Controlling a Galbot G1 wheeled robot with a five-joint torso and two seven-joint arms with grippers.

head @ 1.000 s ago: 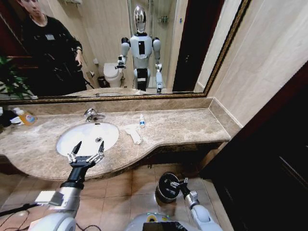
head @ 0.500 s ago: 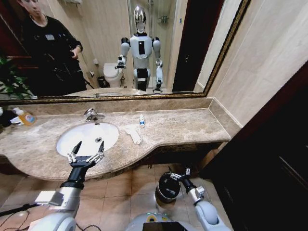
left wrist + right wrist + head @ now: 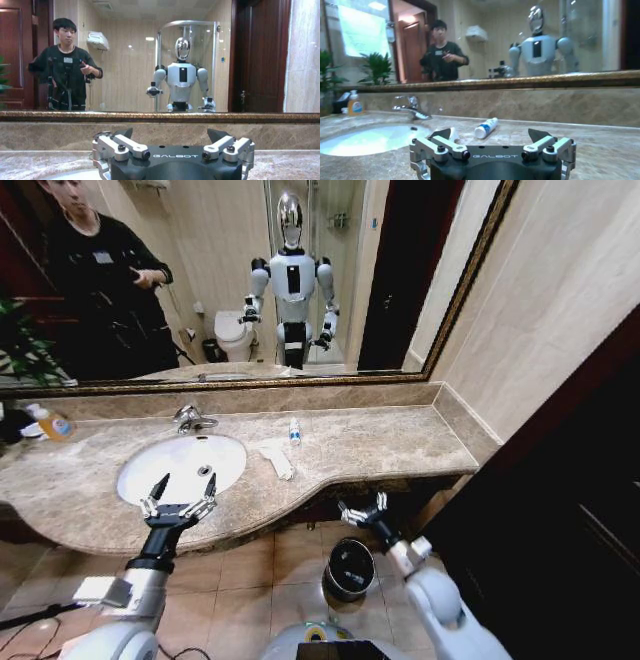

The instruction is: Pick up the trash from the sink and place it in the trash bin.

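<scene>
The right gripper (image 3: 363,509) is held spread and empty at the near edge of the counter, above the trash bin (image 3: 350,568) on the floor. Beyond it and slightly left, a small bottle (image 3: 295,431) lies on the marble, its long axis running near to far, with white paper (image 3: 278,457) beside it. The right arm is judged the nearer one. The left gripper (image 3: 180,500) is poised spread over the near rim of the sink (image 3: 175,465).

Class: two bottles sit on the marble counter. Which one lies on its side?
The small blue-labelled bottle, lying on the counter right of the sink. The orange pump bottle at the far left stands upright.
</scene>
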